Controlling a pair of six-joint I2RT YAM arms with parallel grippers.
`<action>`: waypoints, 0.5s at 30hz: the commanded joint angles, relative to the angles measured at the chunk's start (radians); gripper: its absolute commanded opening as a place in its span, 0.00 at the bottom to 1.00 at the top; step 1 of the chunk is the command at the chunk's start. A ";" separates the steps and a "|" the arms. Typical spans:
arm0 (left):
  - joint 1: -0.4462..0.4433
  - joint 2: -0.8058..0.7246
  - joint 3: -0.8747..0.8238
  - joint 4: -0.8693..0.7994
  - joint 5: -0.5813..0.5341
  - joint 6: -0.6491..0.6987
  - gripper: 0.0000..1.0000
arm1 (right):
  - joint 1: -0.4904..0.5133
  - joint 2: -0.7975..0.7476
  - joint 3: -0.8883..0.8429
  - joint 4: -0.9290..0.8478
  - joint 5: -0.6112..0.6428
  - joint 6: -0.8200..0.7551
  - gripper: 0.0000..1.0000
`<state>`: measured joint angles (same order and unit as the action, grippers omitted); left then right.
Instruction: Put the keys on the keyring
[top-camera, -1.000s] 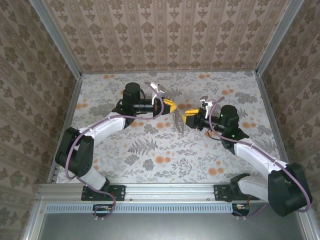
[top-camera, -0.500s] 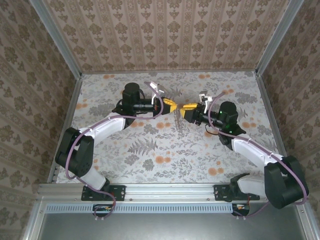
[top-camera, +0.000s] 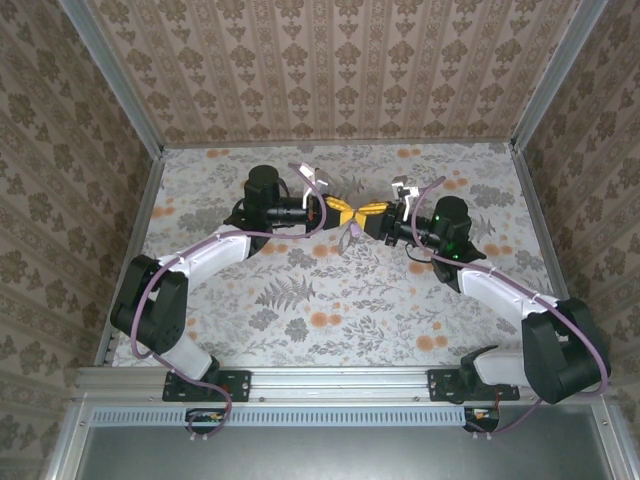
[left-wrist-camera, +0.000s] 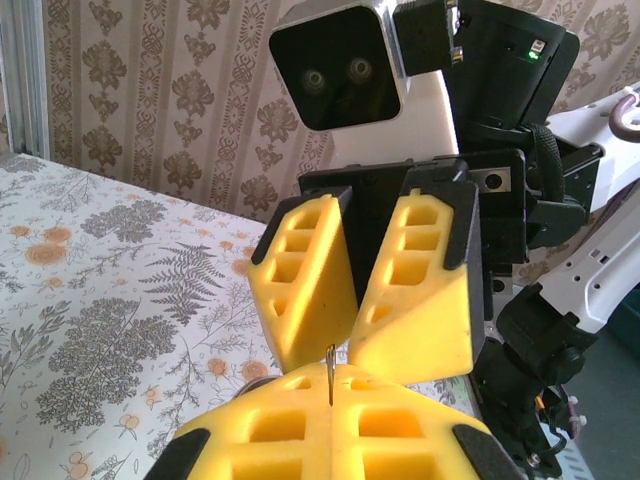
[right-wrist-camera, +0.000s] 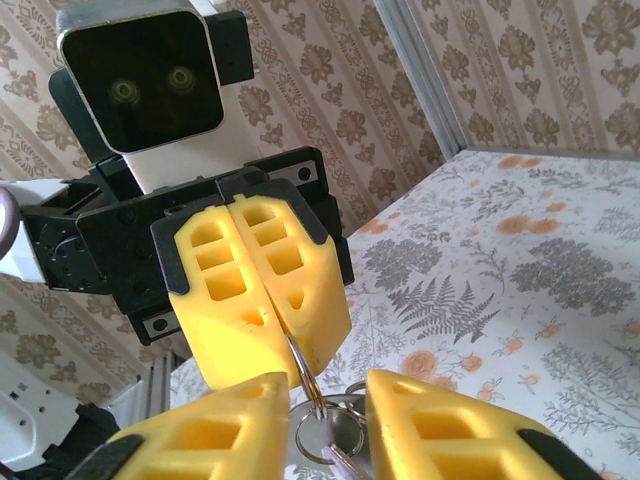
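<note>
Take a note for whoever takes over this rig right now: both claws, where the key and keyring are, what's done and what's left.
Left claw: shut, pinching the thin wire of the keyring and holding it in the air.
Right claw: faces it tip to tip, jaws partly open around the hanging ring. I cannot tell whether they touch it.
Key: a pinkish-purple bit shows just under the ring, probably its head. It is already threaded.
Done: the claws meet at the ring.
Left: release.
</note>
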<state>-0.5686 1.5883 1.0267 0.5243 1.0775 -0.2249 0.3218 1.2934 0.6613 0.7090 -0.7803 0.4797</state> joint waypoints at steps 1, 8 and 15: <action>-0.004 -0.004 0.016 0.039 0.030 -0.015 0.00 | 0.007 0.012 0.034 0.045 -0.037 0.004 0.24; -0.008 0.007 0.021 0.037 0.038 -0.016 0.00 | 0.011 0.016 0.045 0.051 -0.045 0.004 0.22; -0.013 0.014 0.024 0.034 0.038 -0.016 0.00 | 0.010 0.018 0.059 0.038 -0.053 -0.004 0.01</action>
<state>-0.5686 1.5894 1.0271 0.5255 1.0775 -0.2333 0.3252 1.3048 0.6838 0.7139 -0.8162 0.4774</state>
